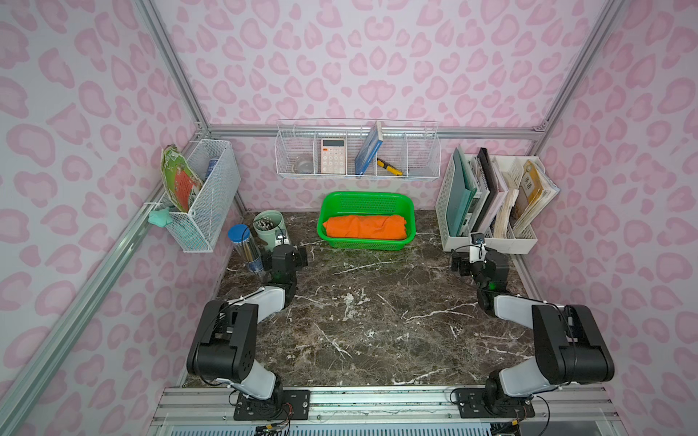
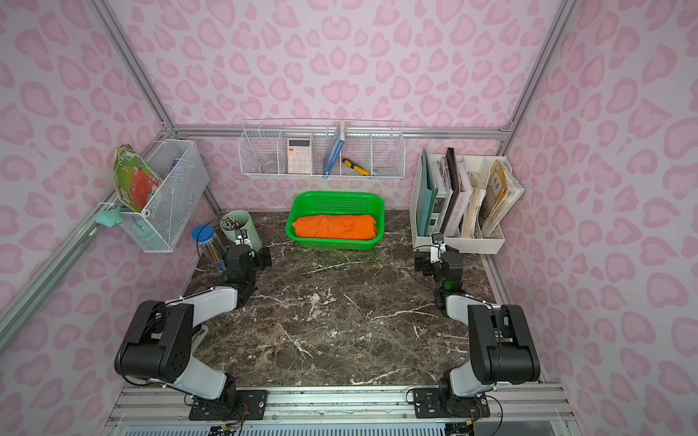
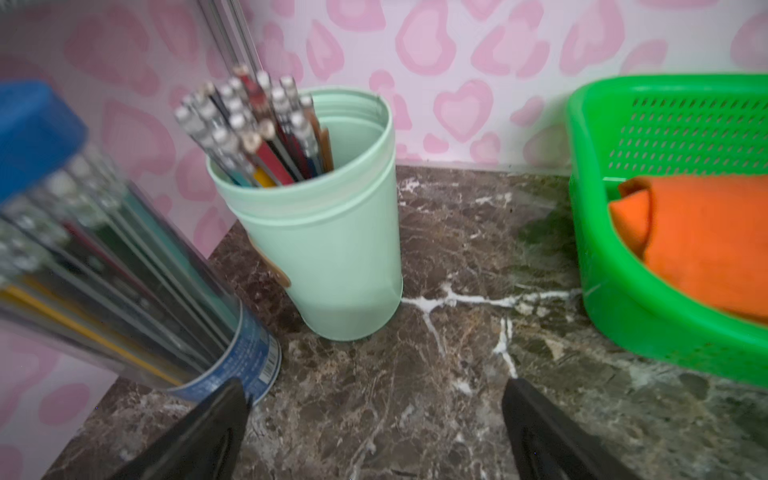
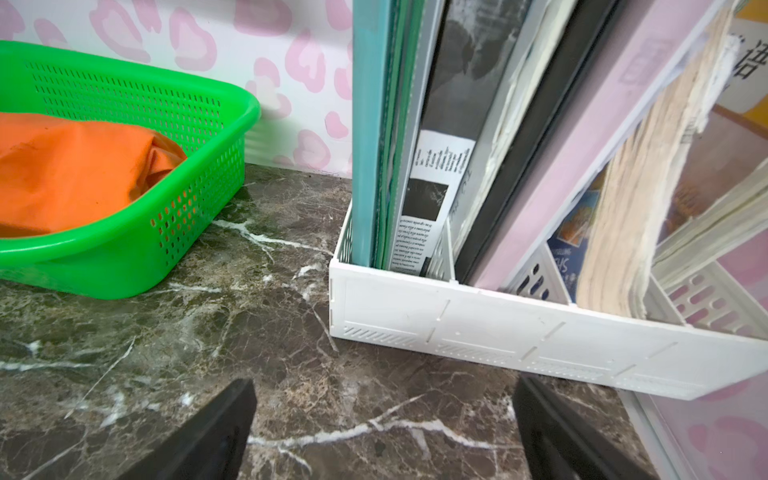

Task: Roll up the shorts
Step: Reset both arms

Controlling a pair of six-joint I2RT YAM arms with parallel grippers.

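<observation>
In both top views we see the shorts lying as a soft orange bundle inside the green basket, at the back of the dark stone table. We think the cloth is thin, light and floppy, and may slip. We would pinch a loose fold at each end. The basket is hard plastic with little holes. The left gripper and right gripper are wide open, holding nothing.

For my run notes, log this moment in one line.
shorts: bundled in green basket | left claw: open, empty | right claw: open, empty
</observation>
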